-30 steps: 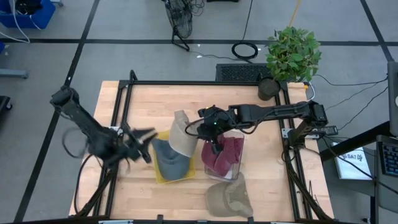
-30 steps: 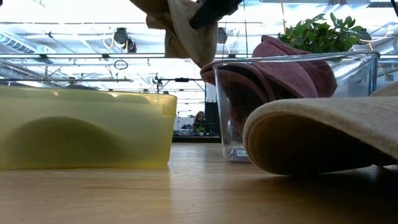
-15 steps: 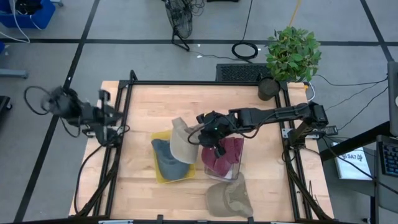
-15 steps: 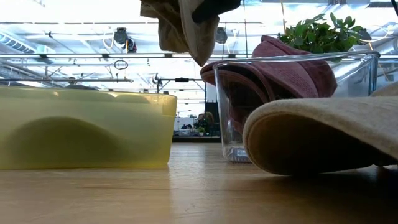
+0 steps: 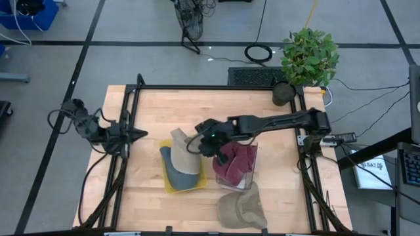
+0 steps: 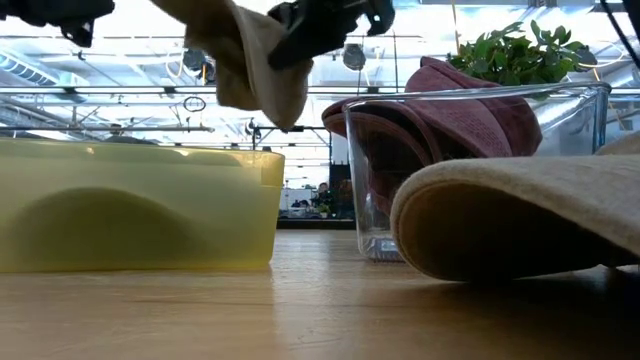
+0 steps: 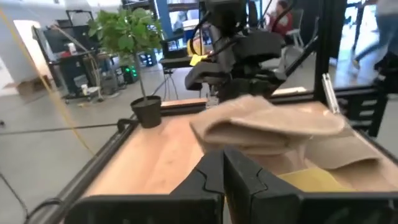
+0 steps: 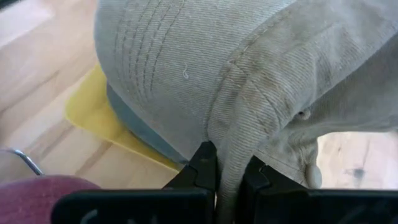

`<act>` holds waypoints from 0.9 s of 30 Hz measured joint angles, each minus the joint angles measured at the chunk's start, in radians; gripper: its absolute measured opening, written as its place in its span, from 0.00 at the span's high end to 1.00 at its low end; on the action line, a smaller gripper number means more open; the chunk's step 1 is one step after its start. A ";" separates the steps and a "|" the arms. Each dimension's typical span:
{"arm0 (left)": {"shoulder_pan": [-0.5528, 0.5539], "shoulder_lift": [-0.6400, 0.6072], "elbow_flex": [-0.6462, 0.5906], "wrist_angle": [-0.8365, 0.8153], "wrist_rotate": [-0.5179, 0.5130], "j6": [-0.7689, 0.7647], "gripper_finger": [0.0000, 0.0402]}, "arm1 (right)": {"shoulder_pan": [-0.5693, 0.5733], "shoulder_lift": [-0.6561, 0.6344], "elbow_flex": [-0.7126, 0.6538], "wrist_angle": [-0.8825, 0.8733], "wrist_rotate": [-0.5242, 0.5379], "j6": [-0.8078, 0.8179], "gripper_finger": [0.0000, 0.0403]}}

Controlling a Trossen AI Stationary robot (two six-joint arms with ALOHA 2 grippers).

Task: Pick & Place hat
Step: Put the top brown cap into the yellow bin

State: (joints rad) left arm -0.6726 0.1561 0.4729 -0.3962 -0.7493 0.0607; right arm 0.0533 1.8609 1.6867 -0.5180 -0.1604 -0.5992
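A beige hat is being held pinched by the right pincer, whose fingers are being kept clamped on the fabric. It is being carried in the air above the yellow bin, over a grey-blue hat lying in it. The left pincer is being held closed and empty at the desk's left edge.

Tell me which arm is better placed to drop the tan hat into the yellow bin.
The right arm. Its gripper is shut on the tan hat, which hangs over the yellow bin with the blue hat inside. The left gripper is shut and empty at the table's left edge.
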 joint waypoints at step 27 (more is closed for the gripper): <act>0.000 -0.025 -0.132 0.186 -0.081 0.015 0.99 | 0.052 0.399 0.323 -0.245 0.026 -0.125 0.97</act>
State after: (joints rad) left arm -0.6724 0.1307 0.3405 -0.2106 -0.8301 0.0757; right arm 0.1056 2.2597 2.0094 -0.7626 -0.1345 -0.7238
